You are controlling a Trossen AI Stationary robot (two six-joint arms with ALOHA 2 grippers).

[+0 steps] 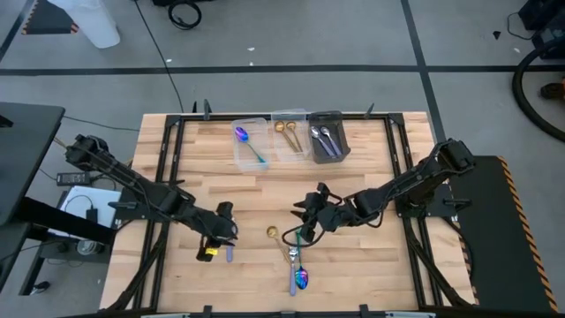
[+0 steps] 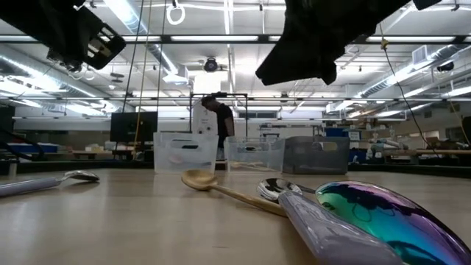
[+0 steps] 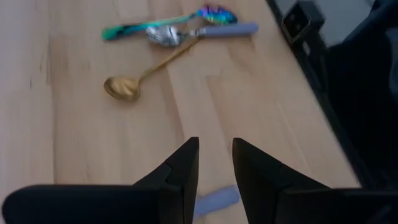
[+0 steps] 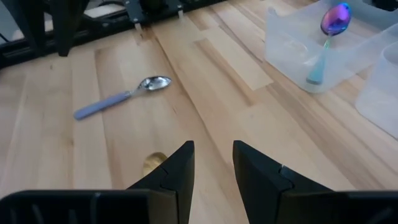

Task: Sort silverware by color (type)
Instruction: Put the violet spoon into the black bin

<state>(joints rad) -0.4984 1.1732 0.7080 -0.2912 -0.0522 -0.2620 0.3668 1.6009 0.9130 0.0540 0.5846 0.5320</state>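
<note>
On the table (image 1: pixel 203 177), front middle, a loose cluster of cutlery: a gold spoon (image 1: pixel 273 232) with its bowl toward the left arm, a silver spoon (image 1: pixel 292 255) with a lilac handle, and a blue-purple spoon (image 1: pixel 301 279) to its right. In the left wrist view the gold spoon (image 3: pixel 134 79) lies angled, its handle running up to the silver bowl (image 3: pixel 163 36), with a teal-handled piece (image 3: pixel 134 28) and the rainbow bowl (image 3: pixel 216 12) just beside. Another lilac-handled spoon (image 1: pixel 229 252) lies by the left claw (image 1: pixel 226 231); in the right wrist view it is alone on bare wood (image 4: pixel 123 96).

Left claw hovers over the table at front left, fingers (image 3: pixel 184 168) parted a little, nothing between them; the lilac handle end (image 3: pixel 216 200) shows below them. Right claw (image 1: pixel 309 212) hangs just behind the cluster, fingers (image 4: pixel 180 167) slightly apart, nothing held, the gold bowl (image 4: pixel 153 163) peeking beside them.

At the back stand three bins side by side: a clear bin (image 1: pixel 251 144) holding a blue-purple teal-handled spoon (image 1: pixel 246 141), a middle clear bin (image 1: pixel 290 137) with gold pieces (image 1: pixel 288 131), and a dark grey bin (image 1: pixel 328 135) with silver ones (image 1: pixel 321 140).

A person (image 2: pixel 221 121) shows far behind in the low view.
</note>
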